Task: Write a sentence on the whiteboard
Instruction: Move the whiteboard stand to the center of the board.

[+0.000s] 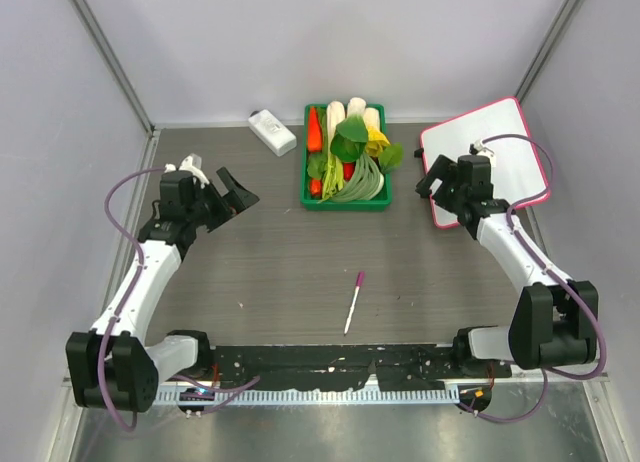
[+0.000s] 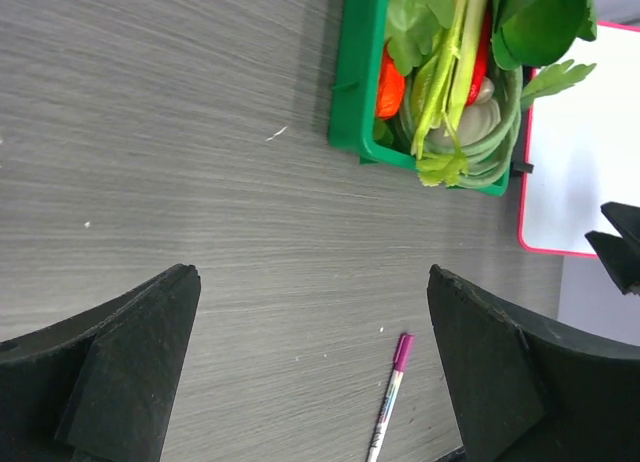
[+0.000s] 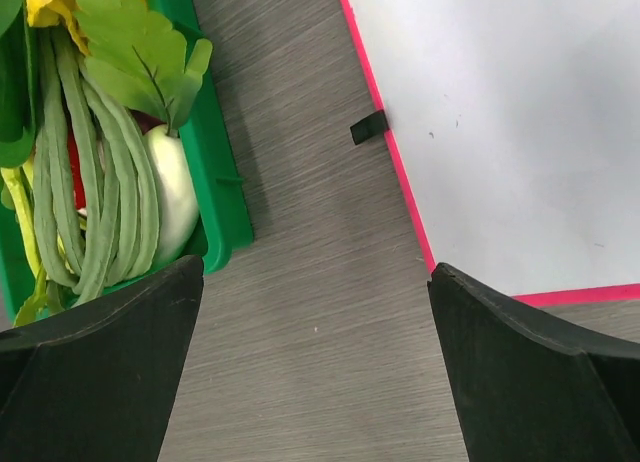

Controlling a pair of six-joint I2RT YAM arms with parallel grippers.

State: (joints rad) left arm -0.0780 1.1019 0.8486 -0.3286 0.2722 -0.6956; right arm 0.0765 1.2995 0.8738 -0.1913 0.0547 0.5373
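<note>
Just right of green plastic vegetable basket (image 1: 345,203): flat white pink-rimmed whiteboard (image 1: 520,172), tilted, near-left corner under right arm. Left of basket: small white rectangular block (image 1: 272,132). Nearer than basket, on grey worktop (image 1: 260,272): magenta-capped marker pen (image 1: 354,302). Spread wide, holding nothing: left fingers (image 2: 130,362), right fingers (image 3: 520,352).

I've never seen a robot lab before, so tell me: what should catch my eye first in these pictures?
The green basket heaped with bright vegetables stands at the back middle of the table, the loudest colour here. To its right lies a blank whiteboard with a pink rim, the right claw open over its left edge. A magenta marker lies alone in the near middle, untouched.
</note>
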